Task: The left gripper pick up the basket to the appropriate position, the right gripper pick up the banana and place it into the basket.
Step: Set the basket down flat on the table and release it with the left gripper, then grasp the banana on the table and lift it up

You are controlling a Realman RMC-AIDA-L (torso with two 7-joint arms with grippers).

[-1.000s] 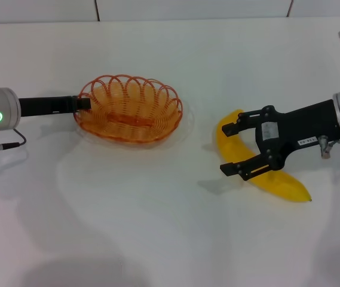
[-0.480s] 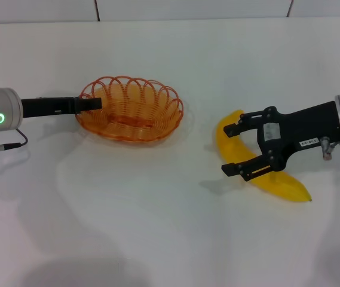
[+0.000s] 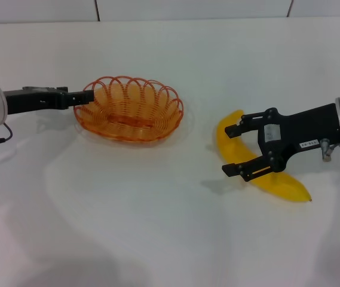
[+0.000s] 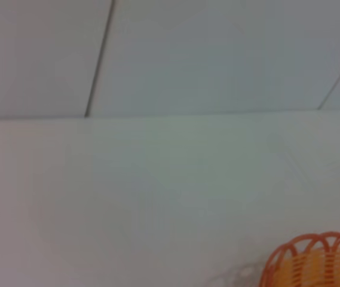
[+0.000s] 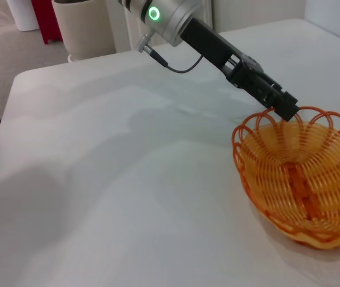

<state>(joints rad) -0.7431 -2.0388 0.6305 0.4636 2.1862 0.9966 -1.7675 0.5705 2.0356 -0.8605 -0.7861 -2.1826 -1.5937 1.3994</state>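
The orange wire basket (image 3: 129, 109) sits left of centre on the white table; it also shows in the right wrist view (image 5: 304, 173) and at the corner of the left wrist view (image 4: 319, 263). My left gripper (image 3: 85, 97) reaches in from the left and is opening at the basket's left rim, as the right wrist view (image 5: 283, 106) shows too. The yellow banana (image 3: 280, 184) lies on the table at the right. My right gripper (image 3: 234, 149) is open, with its fingers straddling the banana's far half from the right.
The white table (image 3: 158, 227) ends at a tiled wall (image 3: 187, 9) at the back. In the right wrist view a beige bin (image 5: 86, 24) and a red object (image 5: 45, 18) stand on the floor beyond the table's edge.
My left arm has drawn back to the left and risen a little, and the basket has stayed in place. My right gripper and the banana have stayed put.
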